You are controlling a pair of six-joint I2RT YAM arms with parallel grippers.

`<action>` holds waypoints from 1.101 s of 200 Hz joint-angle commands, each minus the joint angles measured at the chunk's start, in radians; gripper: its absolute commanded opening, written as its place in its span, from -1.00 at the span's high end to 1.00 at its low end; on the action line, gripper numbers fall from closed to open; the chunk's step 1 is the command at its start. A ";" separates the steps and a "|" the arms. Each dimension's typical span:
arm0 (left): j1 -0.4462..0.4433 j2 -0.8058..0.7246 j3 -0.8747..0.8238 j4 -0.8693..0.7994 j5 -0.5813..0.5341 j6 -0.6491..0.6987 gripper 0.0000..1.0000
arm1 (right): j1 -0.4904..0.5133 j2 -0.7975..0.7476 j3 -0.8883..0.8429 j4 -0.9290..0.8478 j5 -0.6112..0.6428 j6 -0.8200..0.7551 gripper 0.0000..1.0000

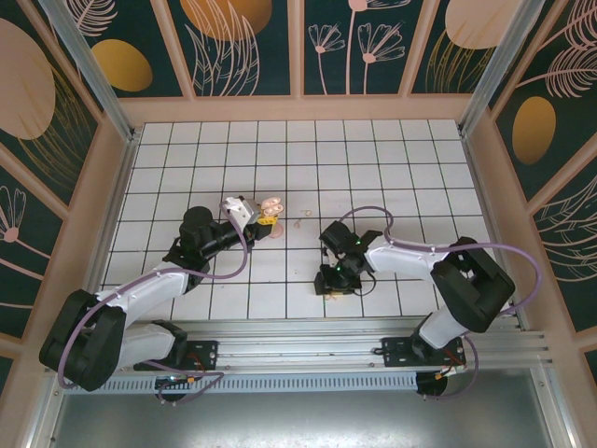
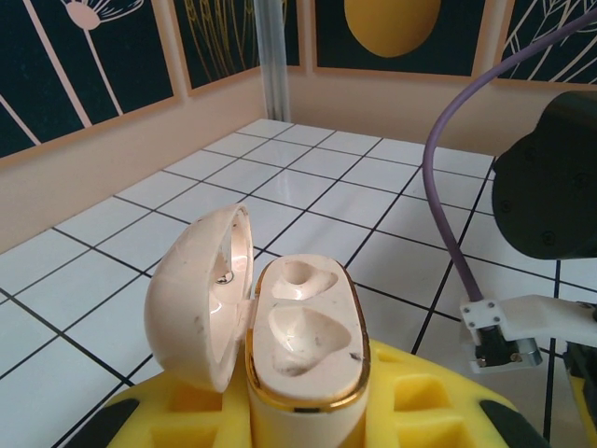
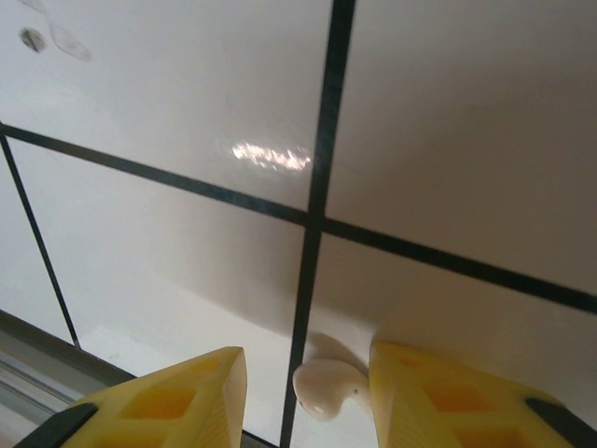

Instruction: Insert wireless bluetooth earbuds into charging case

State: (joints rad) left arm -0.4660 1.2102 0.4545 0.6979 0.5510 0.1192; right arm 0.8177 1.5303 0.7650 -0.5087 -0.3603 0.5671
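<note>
Earbud (image 3: 326, 387) lying on desk (image 3: 187, 233), well right of charging case (image 2: 303, 336), between your right hand's (image 3: 306, 359) parted fingers | likely light, slick: you're about to pinch its bulb gently | your left hand (image 2: 303, 411) is clamping that case, lid open.

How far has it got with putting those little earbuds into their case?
Done: the left gripper holds the small pale-pink, gold-rimmed plastic charging case with its lid open. In hand: the right gripper straddles one tiny pale-pink earbud lying on the white tiled table, jaws not yet closed on it. Left: both wells in the case are empty, so neither earbud is in.
</note>
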 commanded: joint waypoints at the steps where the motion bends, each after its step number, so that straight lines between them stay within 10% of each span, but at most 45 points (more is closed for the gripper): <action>1: -0.002 -0.020 0.029 0.006 0.000 0.007 0.62 | 0.022 -0.041 -0.009 -0.045 0.004 0.027 0.20; 220: -0.002 -0.025 0.031 -0.001 -0.008 0.007 0.62 | 0.164 0.167 0.225 -0.271 0.298 -0.147 0.27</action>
State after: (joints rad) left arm -0.4660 1.2102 0.4545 0.6949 0.5472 0.1192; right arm 0.9657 1.6733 0.9600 -0.7300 -0.1123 0.4446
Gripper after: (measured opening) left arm 0.213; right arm 0.365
